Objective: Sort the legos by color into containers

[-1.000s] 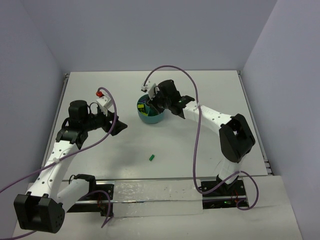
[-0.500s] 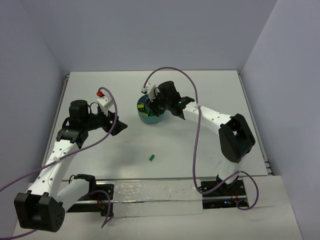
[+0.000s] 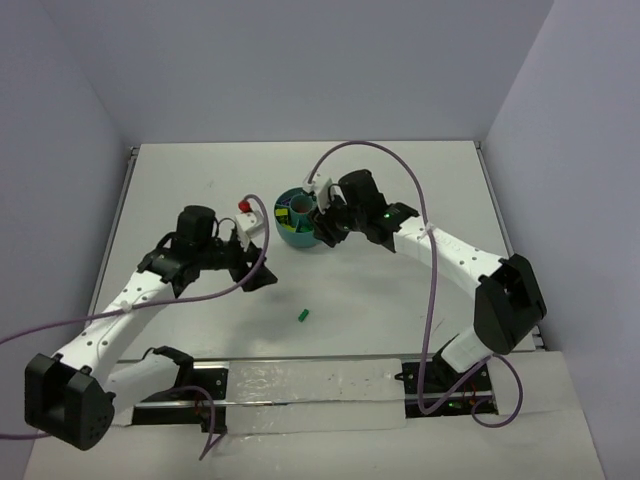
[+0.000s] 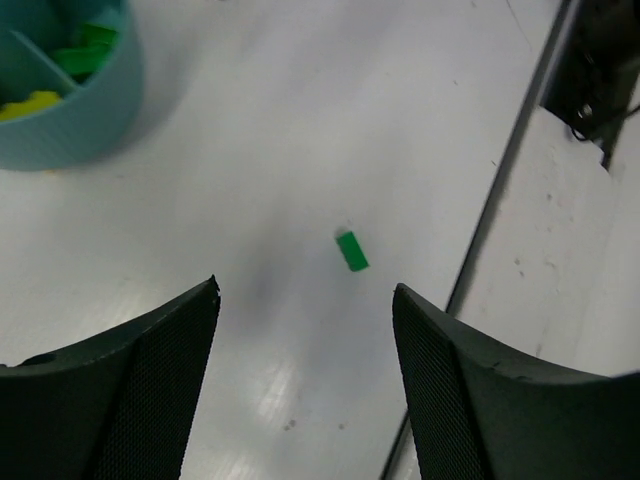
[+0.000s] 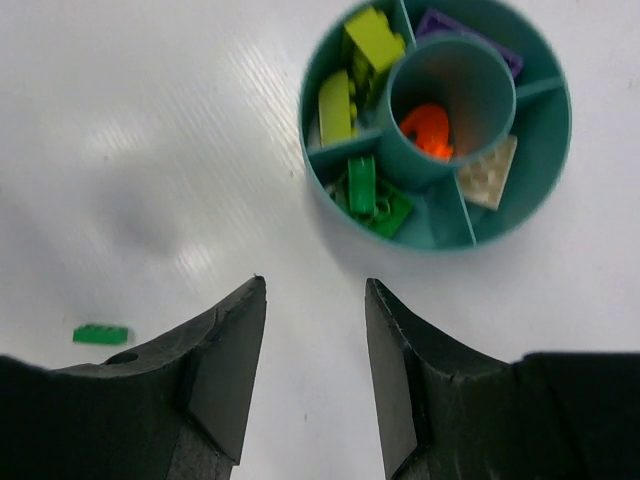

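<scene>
From above, the round teal plastic bowl (image 3: pixel 293 224) sits at mid-table. The right gripper (image 3: pixel 326 230) hangs at its right edge and hides part of it. The bowl's contents are only specks of colour here, and neither gripper's jaws can be made out. A single small dark green brick (image 3: pixel 303 315) lies on the white table (image 3: pixel 400 180), well apart from the bowl and near the left gripper (image 3: pixel 258 272).

The left wrist camera shows that gripper's jaws wide apart with nothing in them, above the table, with the green brick just beyond the gap. The bowl is cut off at the upper left corner.

The right wrist camera shows its jaws apart and empty. It shows most of the bowl, cut off at the top:
- an orange-red piece (image 5: pixel 428 130) in the central ring
- lime-green bricks (image 5: pixel 340 100) in the left compartment
- dark green bricks (image 5: pixel 372 195) in the lower one
- a pale plate (image 5: pixel 490 180) at lower right
- purple bits (image 5: pixel 475 35), partly hidden, at the top
</scene>
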Tool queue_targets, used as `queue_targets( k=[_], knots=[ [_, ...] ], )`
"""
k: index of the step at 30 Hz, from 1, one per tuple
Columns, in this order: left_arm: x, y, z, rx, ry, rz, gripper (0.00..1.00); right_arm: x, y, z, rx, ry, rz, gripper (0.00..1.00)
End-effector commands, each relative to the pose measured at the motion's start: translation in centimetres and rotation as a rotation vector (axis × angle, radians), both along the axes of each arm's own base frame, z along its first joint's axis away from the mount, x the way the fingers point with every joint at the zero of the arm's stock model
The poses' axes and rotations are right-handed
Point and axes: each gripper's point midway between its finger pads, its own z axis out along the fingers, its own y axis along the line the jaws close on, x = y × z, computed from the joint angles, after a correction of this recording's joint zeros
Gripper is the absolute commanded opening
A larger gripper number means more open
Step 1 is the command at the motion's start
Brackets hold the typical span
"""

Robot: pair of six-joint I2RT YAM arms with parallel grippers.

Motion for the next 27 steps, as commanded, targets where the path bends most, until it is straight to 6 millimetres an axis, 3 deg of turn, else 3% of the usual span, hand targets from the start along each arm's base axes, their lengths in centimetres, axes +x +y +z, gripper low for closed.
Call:
queue_targets(
  k=[1, 3, 5, 6, 11, 19, 27],
  knots=[
    [-1.9, -2.1, -1.6, 0.065, 0.067, -0.058, 0.75, -0.3, -3.7, 0.0, 0.043, 0.098, -0.111, 0.52],
    [-2.7, -2.9, -2.7, 0.121, 0.110, -0.097, 0.74, 0.3, -5.3, 0.1, 0.059, 0.116, -0.169, 0.53],
    [-3.3, -3.8, -4.9, 0.266, 0.151, -0.123, 0.70, 1.0, -7.2, 0.2, 0.061, 0.111, -0.232, 0.53],
    [-4.5, -4.4, -6.3, 0.315, 0.193, -0.161, 0.68, 1.1, -7.9, 0.2, 0.059, 0.105, -0.251, 0.53],
    [-6.5, -6.5, -9.3, 0.441, 0.279, -0.213, 0.66, 1.1, -10.2, -0.4, 0.038, 0.089, -0.312, 0.53],
    [-6.5, -7.9, -11.0, 0.529, 0.325, -0.190, 0.66, 0.8, -11.0, -0.6, 0.030, 0.079, -0.327, 0.53],
    [-4.8, -8.7, -12.5, 0.621, 0.293, -0.112, 0.63, 1.0, -11.1, -0.4, 0.029, 0.070, -0.331, 0.53]
  ],
)
